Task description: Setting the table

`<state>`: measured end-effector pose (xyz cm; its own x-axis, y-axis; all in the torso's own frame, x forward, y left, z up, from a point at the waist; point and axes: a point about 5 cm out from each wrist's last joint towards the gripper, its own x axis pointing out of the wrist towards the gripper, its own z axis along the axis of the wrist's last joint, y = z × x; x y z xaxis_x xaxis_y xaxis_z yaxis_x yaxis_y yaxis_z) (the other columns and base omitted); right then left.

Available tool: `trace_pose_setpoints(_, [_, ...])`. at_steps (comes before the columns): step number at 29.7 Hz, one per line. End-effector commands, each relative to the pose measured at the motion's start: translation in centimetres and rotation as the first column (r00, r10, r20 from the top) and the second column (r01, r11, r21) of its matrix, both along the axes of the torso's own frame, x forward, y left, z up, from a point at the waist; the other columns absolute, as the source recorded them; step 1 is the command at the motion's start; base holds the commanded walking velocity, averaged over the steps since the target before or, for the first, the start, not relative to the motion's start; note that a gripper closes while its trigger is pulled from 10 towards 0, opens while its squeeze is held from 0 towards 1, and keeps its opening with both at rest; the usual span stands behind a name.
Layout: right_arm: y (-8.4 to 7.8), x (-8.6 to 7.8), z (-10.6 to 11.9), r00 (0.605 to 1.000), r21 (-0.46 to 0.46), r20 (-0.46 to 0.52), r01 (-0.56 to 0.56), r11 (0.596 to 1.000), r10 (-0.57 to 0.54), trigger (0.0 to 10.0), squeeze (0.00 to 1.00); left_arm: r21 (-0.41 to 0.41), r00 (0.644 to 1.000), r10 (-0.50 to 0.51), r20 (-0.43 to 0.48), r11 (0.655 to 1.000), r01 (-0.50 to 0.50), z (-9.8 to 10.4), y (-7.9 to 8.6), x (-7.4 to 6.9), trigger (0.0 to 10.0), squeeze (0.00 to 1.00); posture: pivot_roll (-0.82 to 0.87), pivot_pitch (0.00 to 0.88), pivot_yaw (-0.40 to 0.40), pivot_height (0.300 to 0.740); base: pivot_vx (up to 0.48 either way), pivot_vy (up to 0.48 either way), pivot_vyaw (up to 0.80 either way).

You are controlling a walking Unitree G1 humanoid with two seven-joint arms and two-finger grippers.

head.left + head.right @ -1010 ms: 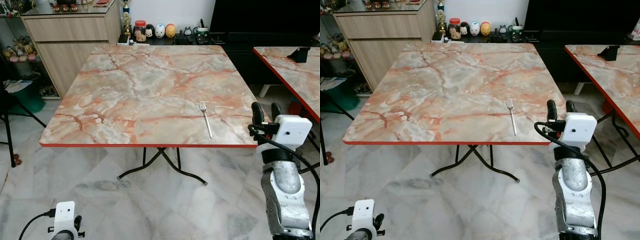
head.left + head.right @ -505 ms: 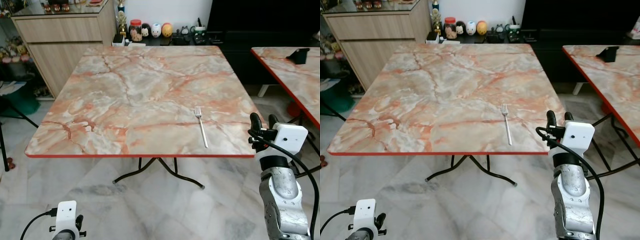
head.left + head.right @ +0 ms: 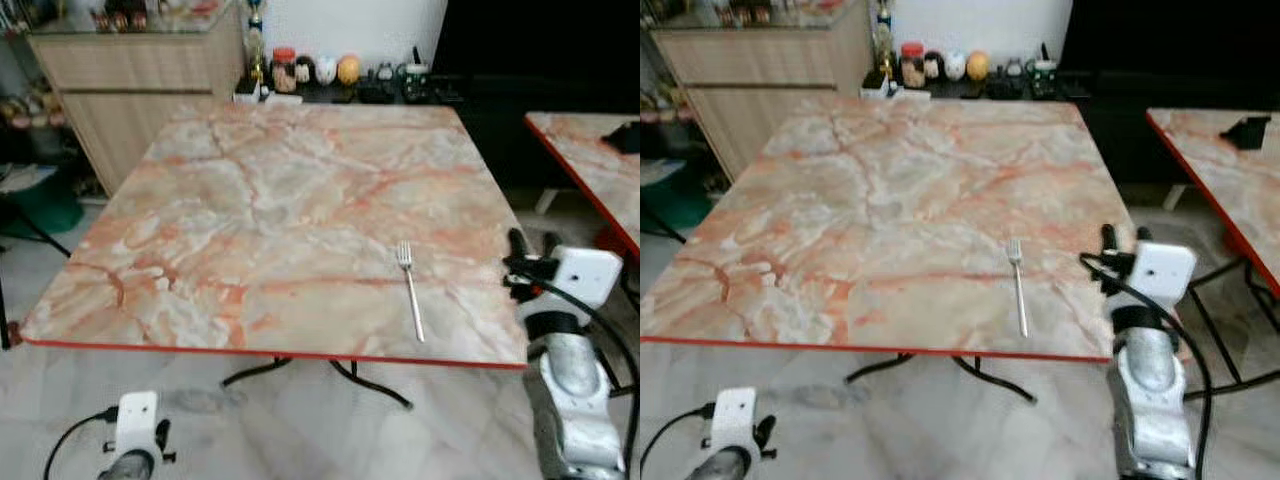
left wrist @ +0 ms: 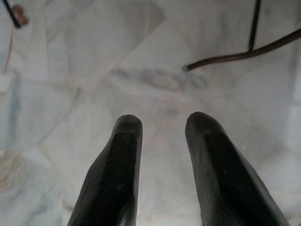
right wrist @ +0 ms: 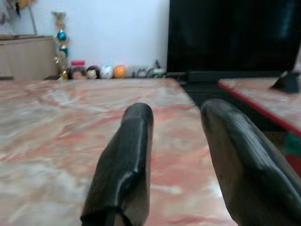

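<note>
At the desk's right edge the right hand (image 3: 530, 243) is raised well above the level of the top, fingers parted and empty, just off the near right corner. Beyond it, on the marble desk (image 3: 250, 210), the fork (image 3: 411, 302) lies flat near the right front, tines pointing away from the robot, close to the hand but apart from it. The left hand (image 4: 162, 155) hangs low over the floor, fingers spread, nothing between them.

Compared with a second ago, the whole view has shifted and blurred: the camera has moved, and the desk's front edge now sits lower in frame. The fork keeps its place on the desk. Judgement: one piece of cutlery is laid, both hands are free, and the robot is likely repositioning for the next item.
</note>
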<state>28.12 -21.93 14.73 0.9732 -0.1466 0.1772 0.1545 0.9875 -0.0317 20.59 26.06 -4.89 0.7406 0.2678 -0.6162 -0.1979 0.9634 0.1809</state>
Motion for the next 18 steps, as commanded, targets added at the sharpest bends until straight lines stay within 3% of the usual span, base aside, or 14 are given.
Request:
trace_pose_setpoints(1, [-0.6,-0.2,0.2,1.0,-0.001,0.008,0.028,1.0,-0.028,10.0,0.0,0.005,1.0,-0.006,-0.007,1.0,0.006,-0.1,0.0,-0.1,10.0,0.0,0.03,0.014,0.006,0.74,0.0,0.0,0.0])
trace_pose_setpoints(9, [-0.3,-0.2,-0.8,0.997,0.014,-0.06,0.04,0.999,-0.039,10.0,0.0,0.003,1.0,-0.011,-0.017,1.0,0.011,-0.2,0.1,-0.4,10.0,0.0,0.02,0.004,0.01,0.74,0.0,0.0,0.0])
trace_pose_setpoints(10, [-0.3,-0.1,-0.9,0.997,0.02,-0.072,0.039,0.999,-0.038,10.0,0.23,0.002,1.0,-0.013,-0.017,1.0,0.013,-0.2,0.0,-0.4,10.0,0.0,0.02,0.0,0.011,0.74,0.0,0.0,0.0])
trace_pose_setpoints(11, [-0.1,-0.1,-1.0,0.997,0.039,-0.075,0.032,0.999,-0.029,10.0,1.0,0.002,1.0,-0.015,-0.017,1.0,0.015,-0.2,0.0,-0.4,10.0,0.0,0.02,0.0,0.011,0.74,0.0,0.0,0.0])
trace_pose_setpoints(17, [0.3,0.0,-1.3,0.996,0.045,-0.086,0.018,0.999,-0.014,10.0,1.0,-0.001,1.0,-0.018,-0.018,1.0,0.018,-0.2,-0.1,-0.4,10.0,0.0,0.03,0.0,0.011,0.74,0.0,0.0,0.0])
trace_pose_setpoints(18, [0.2,0.1,-1.3,0.996,0.046,-0.088,0.027,0.999,-0.023,10.0,0.0,-0.002,1.0,-0.018,-0.017,1.0,0.018,-0.2,0.0,-0.3,10.0,0.0,0.03,0.0,0.011,0.74,0.0,0.0,0.0])
